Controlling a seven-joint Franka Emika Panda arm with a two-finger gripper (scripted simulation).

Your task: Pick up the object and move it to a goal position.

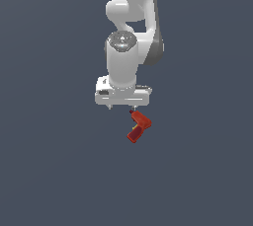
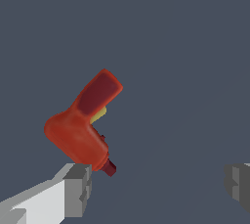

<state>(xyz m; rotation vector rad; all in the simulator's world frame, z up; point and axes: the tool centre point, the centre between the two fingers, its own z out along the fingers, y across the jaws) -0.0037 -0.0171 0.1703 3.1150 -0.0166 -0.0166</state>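
One arm (image 1: 129, 47) in the scene: white, glossy, rounded link housings with a grey band on the side of one joint and a speckled metallic disc cap on the wrist joint. It comes down from the top edge of the exterior view and ends in a flat, wide white hand block pointing downward.

Gripper (image 2: 158, 186): wrist view shows two blocky grey fingertip pads (image 2: 78, 189) on white fingers, set wide apart, nothing between them. In the exterior view the fingers are just short stubs under the hand block.

Object (image 1: 139, 126): small red L-shaped piece, drill-like, smooth plastic-looking shell. Thick rounded body, a flatter grip section with a darker maroon end face, a yellowish patch at the inner bend, a short dark tip on the nose. In the exterior view it sits just below the gripper, toward the exterior view's right of the hand's centre, dark tip pointing up toward the fingers. In the wrist view (image 2: 80, 127) the dark tip lies right beside one fingertip pad; can't tell whether they touch. Not between the fingers, not gripped.

Surface (image 1: 54, 180): uniform matte slate blue-grey, no texture, no visible edges or corners, so placement against edges can't be given. Can't tell if the object rests on it, no clear shadow. Backdrop and surface read as one flat colour field, no walls or horizon visible.
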